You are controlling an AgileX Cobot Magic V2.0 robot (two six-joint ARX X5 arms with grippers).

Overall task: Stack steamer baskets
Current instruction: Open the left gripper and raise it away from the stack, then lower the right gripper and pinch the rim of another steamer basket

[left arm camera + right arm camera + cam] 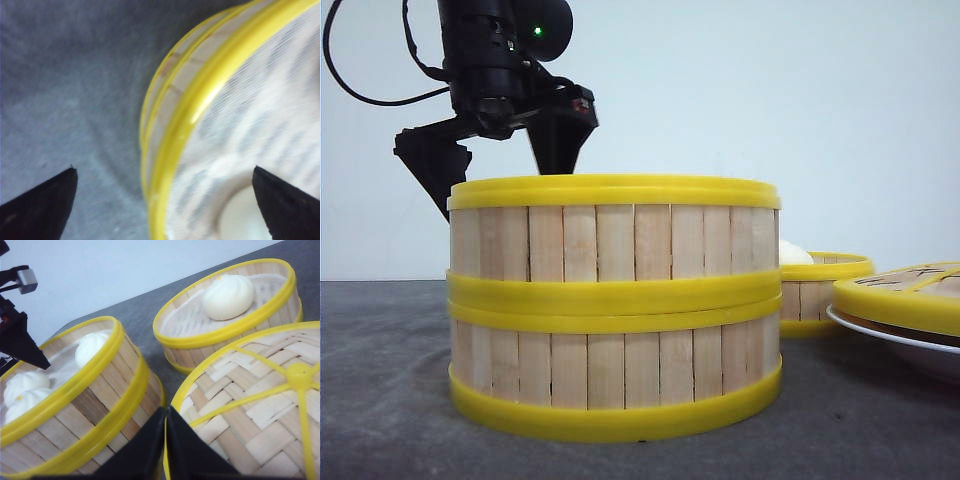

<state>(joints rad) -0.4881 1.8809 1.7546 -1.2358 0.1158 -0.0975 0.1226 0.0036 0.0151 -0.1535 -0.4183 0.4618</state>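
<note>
Two steamer baskets stand stacked in the middle, the upper basket [615, 240] on the lower basket [615, 370]. Right wrist view shows white buns [90, 347] in the upper basket [95, 390]. A third steamer basket [820, 290] with one bun [230, 295] sits apart, behind and to the right. My left gripper [500, 170] hangs open over the stack's far left rim; in its wrist view the left gripper [165, 200] straddles that rim [200, 95]. My right gripper [166, 412] is shut with nothing in it, out of the front view, pointing toward the stack and the lid.
A flat woven lid [910, 290] with a yellow rim rests on a white plate [890, 340] at the right edge, close to the stack. The table [380, 400] is dark grey felt. A pale wall stands behind.
</note>
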